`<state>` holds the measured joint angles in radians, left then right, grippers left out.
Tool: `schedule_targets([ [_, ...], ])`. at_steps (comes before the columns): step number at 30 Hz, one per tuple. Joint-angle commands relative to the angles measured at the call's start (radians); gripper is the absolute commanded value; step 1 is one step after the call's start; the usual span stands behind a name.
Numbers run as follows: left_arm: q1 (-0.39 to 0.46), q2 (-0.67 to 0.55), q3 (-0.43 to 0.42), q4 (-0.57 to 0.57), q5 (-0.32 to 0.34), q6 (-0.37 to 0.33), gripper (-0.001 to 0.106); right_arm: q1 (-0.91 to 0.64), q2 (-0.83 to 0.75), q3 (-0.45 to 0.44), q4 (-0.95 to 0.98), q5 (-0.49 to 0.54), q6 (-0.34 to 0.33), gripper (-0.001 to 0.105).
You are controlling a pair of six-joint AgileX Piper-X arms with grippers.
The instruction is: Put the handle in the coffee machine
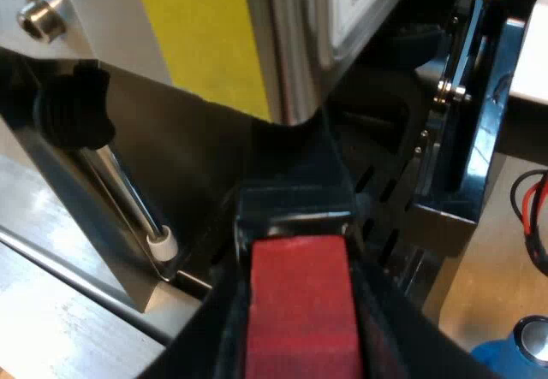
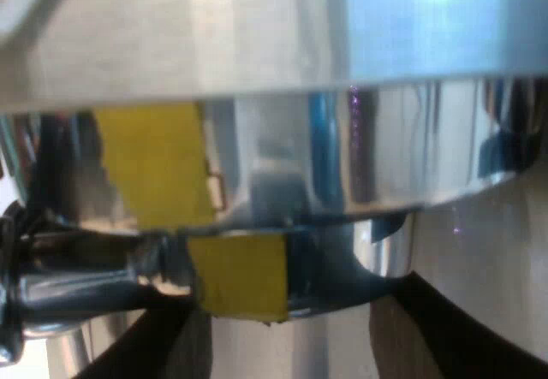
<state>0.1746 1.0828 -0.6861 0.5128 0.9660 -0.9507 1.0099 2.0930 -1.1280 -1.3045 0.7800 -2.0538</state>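
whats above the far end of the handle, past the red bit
The metal head of the espresso machine, with a yellow strip, hangs over the dark far end of the handle. Where the handle ends is covered, so whether it is seated cannot be seen.

Handle (image 1: 300, 319) lies between fingers (image 1: 224, 336) of left gripper (image 1: 300, 268), both pressed against its sides; far part reaches in under espresso machine (image 1: 205, 37) front. Slotted tray (image 1: 385, 216) lower down, behind handle's far part. Steam wand (image 1: 128, 191) hangs beside handle, knob up, tip down near machine's base. Tamper (image 1: 522, 349) on table (image 1: 488, 259), apart from handle, near machine's foot. Right gripper (image 2: 291, 345) just under machine's round metal head (image 2: 282, 174), close to it.
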Motion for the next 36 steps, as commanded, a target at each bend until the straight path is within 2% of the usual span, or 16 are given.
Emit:
schedule_targets([
  [1,-0.005,-0.021,-0.018,-0.019,0.101,0.009,0.000,-0.006,-0.023,-0.010,-0.087,-0.026,-0.021,0.044],
  [8,-0.005,-0.021,-0.018,-0.017,0.097,0.009,0.000,-0.006,-0.023,-0.010,-0.089,-0.026,-0.021,0.044],
  [14,-0.005,-0.021,-0.018,-0.017,0.042,0.042,0.000,-0.006,-0.023,-0.010,-0.089,-0.026,-0.021,0.044],
  [30,-0.005,-0.021,-0.018,-0.017,0.040,0.054,0.000,-0.006,-0.023,-0.010,-0.089,-0.026,-0.021,0.044],
  [33,-0.005,-0.021,-0.018,-0.017,0.040,0.054,0.010,-0.006,-0.023,-0.010,-0.089,-0.026,-0.021,0.044],
  [35,-0.005,-0.021,-0.018,-0.017,0.040,0.054,0.029,-0.006,-0.023,-0.010,-0.089,-0.026,-0.021,0.044],
  [36,-0.005,-0.021,-0.018,-0.017,0.040,0.054,0.034,-0.006,-0.023,-0.010,-0.089,-0.026,-0.021,0.044],
])
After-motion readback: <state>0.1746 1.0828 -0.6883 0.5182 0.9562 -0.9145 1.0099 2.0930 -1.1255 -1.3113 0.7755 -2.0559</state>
